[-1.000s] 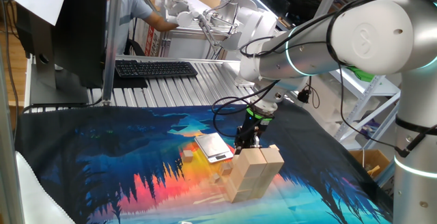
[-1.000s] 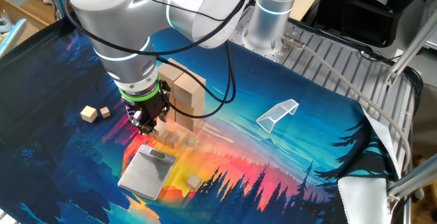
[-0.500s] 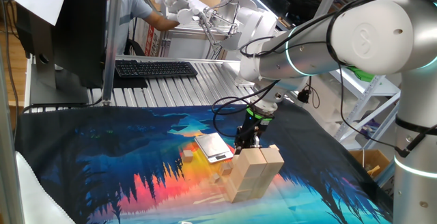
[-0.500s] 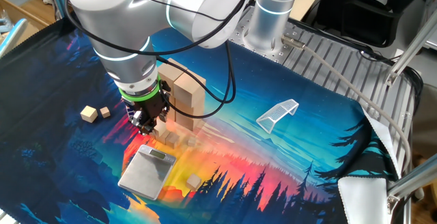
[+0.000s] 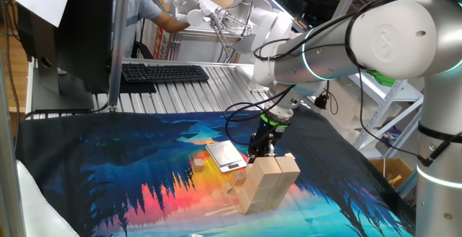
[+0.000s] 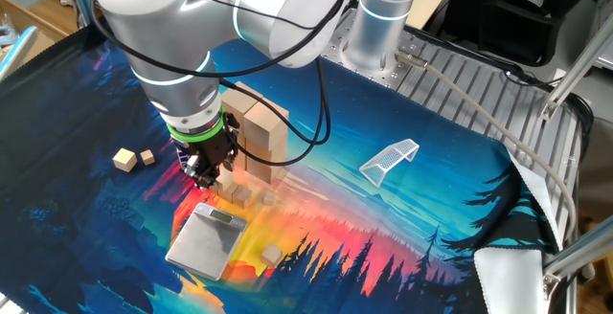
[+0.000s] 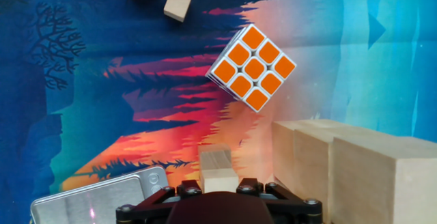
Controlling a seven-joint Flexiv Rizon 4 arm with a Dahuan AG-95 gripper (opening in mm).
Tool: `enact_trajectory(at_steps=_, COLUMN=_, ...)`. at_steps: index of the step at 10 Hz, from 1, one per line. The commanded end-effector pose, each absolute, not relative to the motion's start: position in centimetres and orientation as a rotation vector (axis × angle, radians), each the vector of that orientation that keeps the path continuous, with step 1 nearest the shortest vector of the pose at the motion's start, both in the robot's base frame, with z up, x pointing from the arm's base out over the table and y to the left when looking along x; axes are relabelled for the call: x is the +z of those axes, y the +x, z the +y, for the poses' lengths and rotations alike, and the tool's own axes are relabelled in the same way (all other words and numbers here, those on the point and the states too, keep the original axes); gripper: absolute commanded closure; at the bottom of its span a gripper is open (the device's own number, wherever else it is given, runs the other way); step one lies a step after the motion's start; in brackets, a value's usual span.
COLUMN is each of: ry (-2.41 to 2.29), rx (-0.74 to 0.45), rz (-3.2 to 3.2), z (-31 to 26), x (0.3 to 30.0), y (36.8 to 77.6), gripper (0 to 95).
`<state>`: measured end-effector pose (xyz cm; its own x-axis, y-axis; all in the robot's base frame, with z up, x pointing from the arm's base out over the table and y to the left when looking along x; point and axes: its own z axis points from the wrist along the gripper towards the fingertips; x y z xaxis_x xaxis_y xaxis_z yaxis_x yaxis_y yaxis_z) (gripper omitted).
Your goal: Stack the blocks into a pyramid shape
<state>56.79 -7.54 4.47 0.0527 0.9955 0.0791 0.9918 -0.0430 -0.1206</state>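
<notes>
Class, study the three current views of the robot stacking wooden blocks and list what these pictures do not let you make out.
- Claw opening: the fingers merge into one dark shape in both fixed views, and the hand view's bottom edge cuts them off.
- Rubik's cube: mostly hidden behind the arm in both fixed views.
- Silver device: cut off at the hand view's bottom edge.
- Block stack: its far side is hidden.

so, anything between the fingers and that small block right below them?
Nothing visible. In the hand view the small block lies directly ahead of the gripper with bare cloth around it. The stacked bricks stand to one side, the silver device to the other, the Rubik's cube beyond.
</notes>
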Motion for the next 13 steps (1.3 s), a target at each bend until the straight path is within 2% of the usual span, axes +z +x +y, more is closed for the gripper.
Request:
enact_trajectory(at_steps=1, ry=-2.171, rx=0.039, rz=-2.069, z=-7.5, x=4.5, y=56.8, gripper=57.0)
enact_trajectory(at_steps=2, ry=-2.171, rx=0.039, rz=-2.069, z=-7.5, x=4.5, y=56.8, gripper=57.0)
enact_trajectory(at_steps=3, ry=-2.148, rx=0.053, rz=-2.079, z=-7.4, x=6.4, y=57.1, gripper=38.0)
enact_trajectory(at_steps=9, ry=-2.14, rx=0.055, rz=-2.091, z=-7.3, x=6.2, y=57.2, gripper=38.0)
enact_trajectory(at_steps=13, ry=-2.124, rx=0.065, rz=-2.104, z=-7.7, x=7.0, y=58.2, gripper=38.0)
